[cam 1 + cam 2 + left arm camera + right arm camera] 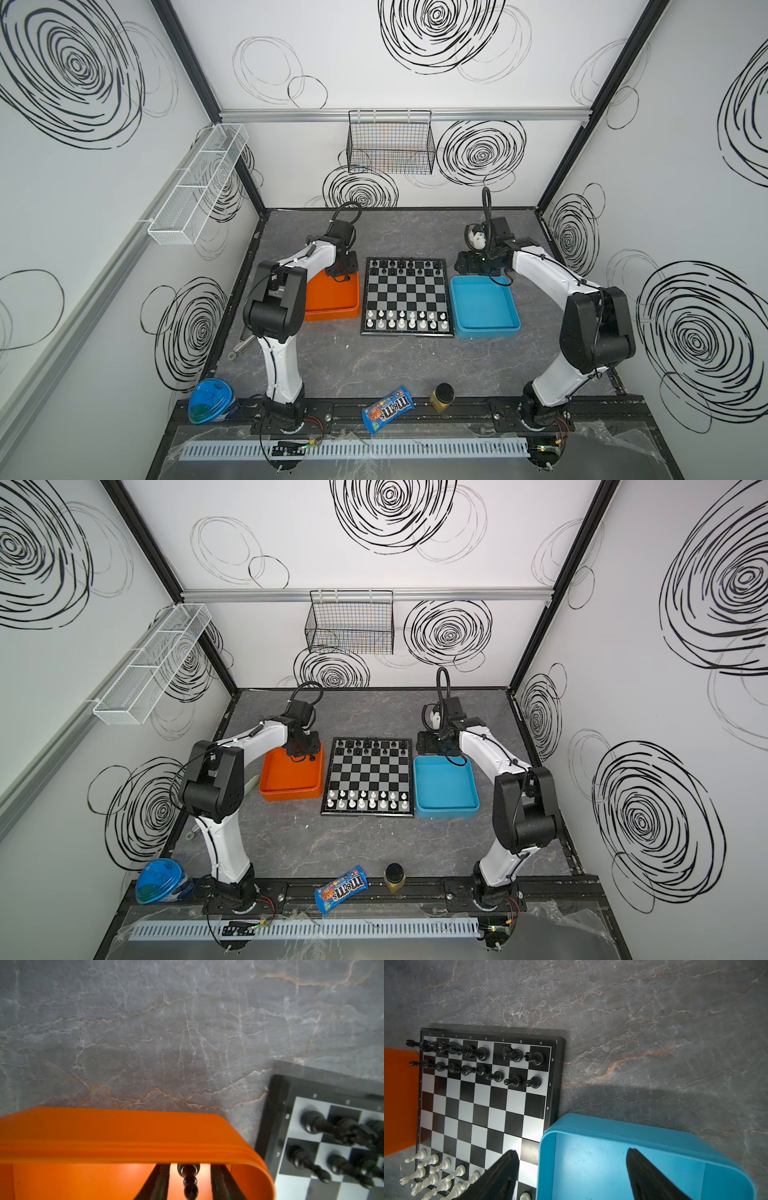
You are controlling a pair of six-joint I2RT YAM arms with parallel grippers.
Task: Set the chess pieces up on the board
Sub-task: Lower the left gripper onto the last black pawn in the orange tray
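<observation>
- As the left arm (299,262) dips into the orange tray (332,315), both top views show the board (405,291) nearly set.
- Left wrist: left fingers (158,1180) narrowly flank a black piece (189,1180) there, not touching it; next, squeeze and lift.
- Right wrist: right fingers (502,1174) gape empty over the blue tray (612,1124); black's back rank lacks one.
</observation>
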